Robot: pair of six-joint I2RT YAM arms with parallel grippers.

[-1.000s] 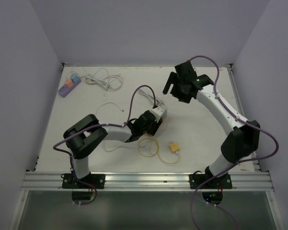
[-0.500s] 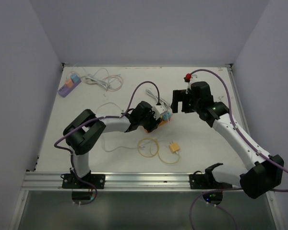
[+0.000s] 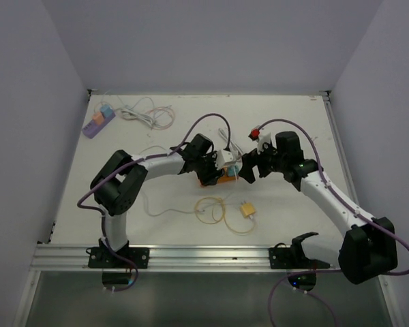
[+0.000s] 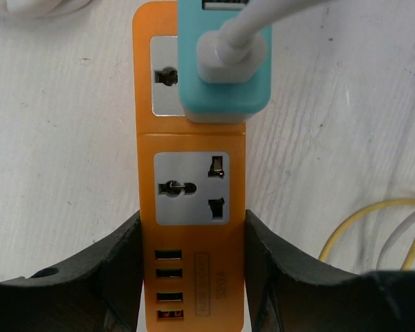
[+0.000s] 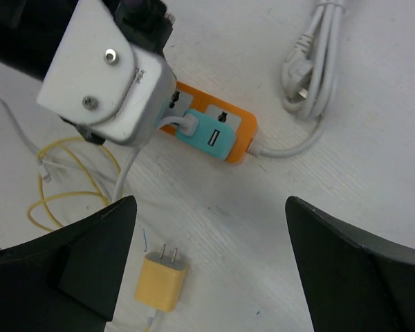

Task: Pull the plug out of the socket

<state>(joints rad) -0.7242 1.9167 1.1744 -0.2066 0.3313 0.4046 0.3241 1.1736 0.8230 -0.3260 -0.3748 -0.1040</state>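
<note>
An orange power strip (image 4: 190, 207) lies on the white table. A teal plug (image 4: 225, 69) with a white cable sits in its far socket. My left gripper (image 4: 191, 277) is shut on the strip's near end, one finger against each long side. In the top view the strip (image 3: 213, 180) and plug (image 3: 236, 166) lie mid-table, with the left gripper (image 3: 208, 169) over them. My right gripper (image 5: 211, 256) is open and empty. It hovers just right of the teal plug (image 5: 211, 135) and touches nothing. It also shows in the top view (image 3: 250, 169).
A loose yellow plug (image 5: 162, 283) with a coiled yellow cable (image 3: 215, 210) lies in front of the strip. A bundled white cord (image 5: 315, 62) lies behind it. A purple power strip (image 3: 99, 121) and loose white cables (image 3: 146, 112) are at the back left.
My right arm has swung down from the back of the table to just right of the plug. My left gripper and the strip have turned roughly in place.
</note>
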